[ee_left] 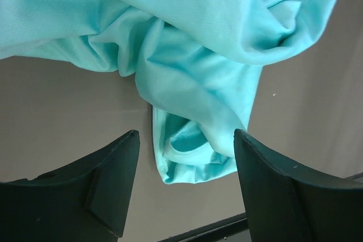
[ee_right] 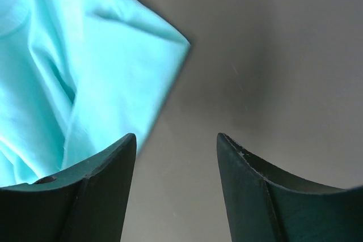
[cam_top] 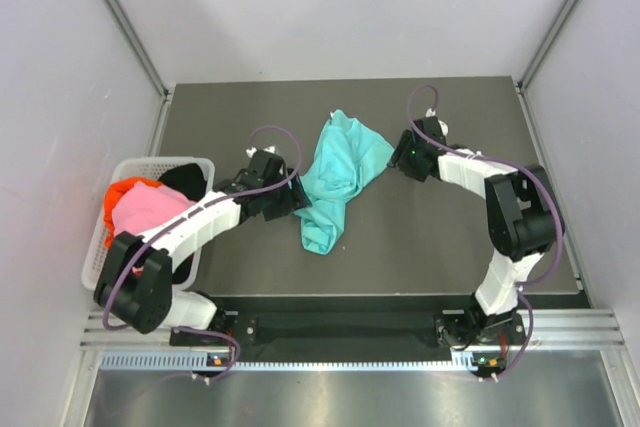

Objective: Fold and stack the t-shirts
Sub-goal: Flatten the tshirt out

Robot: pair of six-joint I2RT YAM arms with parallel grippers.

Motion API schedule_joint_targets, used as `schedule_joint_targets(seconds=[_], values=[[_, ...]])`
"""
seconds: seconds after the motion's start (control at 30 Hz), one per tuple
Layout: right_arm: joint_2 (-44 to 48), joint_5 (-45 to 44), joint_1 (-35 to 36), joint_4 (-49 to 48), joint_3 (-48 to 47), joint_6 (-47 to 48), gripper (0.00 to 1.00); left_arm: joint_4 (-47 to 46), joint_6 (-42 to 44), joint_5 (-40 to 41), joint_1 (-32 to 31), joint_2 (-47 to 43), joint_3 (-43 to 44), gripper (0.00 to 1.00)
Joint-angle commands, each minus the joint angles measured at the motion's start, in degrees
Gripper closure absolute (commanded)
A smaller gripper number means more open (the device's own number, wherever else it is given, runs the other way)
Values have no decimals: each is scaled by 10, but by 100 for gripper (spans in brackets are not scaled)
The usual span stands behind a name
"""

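Note:
A teal t-shirt (cam_top: pixel 338 175) lies crumpled in the middle of the dark table; it also shows in the left wrist view (ee_left: pixel 187 55) and the right wrist view (ee_right: pixel 74 83). My left gripper (cam_top: pixel 297 199) is open and empty beside the shirt's lower left end (ee_left: pixel 193 160). My right gripper (cam_top: pixel 397 159) is open and empty just right of the shirt's upper right corner (ee_right: pixel 176 41). A pink t-shirt (cam_top: pixel 150 209), a red-orange one (cam_top: pixel 122 190) and a black one (cam_top: pixel 185 179) lie piled in the white basket (cam_top: pixel 95 247) at the left.
The dark table (cam_top: pixel 440 257) reaches from the grey walls to a black front edge (cam_top: pixel 350 299). The basket stands at its left edge, against the left arm's base. Purple cables loop over both arms.

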State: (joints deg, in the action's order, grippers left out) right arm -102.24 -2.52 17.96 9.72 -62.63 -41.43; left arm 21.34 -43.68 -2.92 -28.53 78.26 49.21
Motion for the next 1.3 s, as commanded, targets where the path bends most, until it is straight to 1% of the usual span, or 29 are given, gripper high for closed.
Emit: schedule_joint_targets(seconds=[0.0, 0.17, 0.2, 0.27, 0.4, 0.5, 0.6, 0.63, 1.1, 1.17, 1.2, 1.27], values=[[-23, 12, -2, -65, -55, 23, 41, -50, -8, -14, 5, 21, -2, 27], [-38, 23, -2, -72, -72, 32, 41, -63, -12, -29, 8, 77, 16, 28], [-36, 50, 1, -76, -72, 30, 41, -67, -12, -33, 8, 84, 25, 28], [-28, 61, 4, -78, -70, 31, 43, -73, -12, -46, 8, 102, 32, 29], [-14, 57, 33, -86, -58, 49, 45, -76, -11, -53, 8, 121, 47, 32], [-15, 48, 56, -93, -50, 85, 49, -80, -10, -66, 13, 132, 49, 34], [-21, 65, 65, -93, -50, 102, 52, -80, -9, -74, 15, 132, 48, 35], [-20, 68, 67, -108, -49, 104, 52, -81, -9, -73, 15, 130, 48, 36], [-52, 65, 92, -105, -52, 112, 56, -81, -8, -78, 16, 117, 32, 38], [-50, 51, 91, -99, -57, 114, 57, -79, -8, -78, 16, 115, 30, 39], [-48, 14, 89, -81, -61, 115, 57, -76, -8, -77, 16, 112, 31, 39], [-53, 2, 68, -47, -85, 108, 57, -72, -7, -78, 16, 110, 30, 39]])
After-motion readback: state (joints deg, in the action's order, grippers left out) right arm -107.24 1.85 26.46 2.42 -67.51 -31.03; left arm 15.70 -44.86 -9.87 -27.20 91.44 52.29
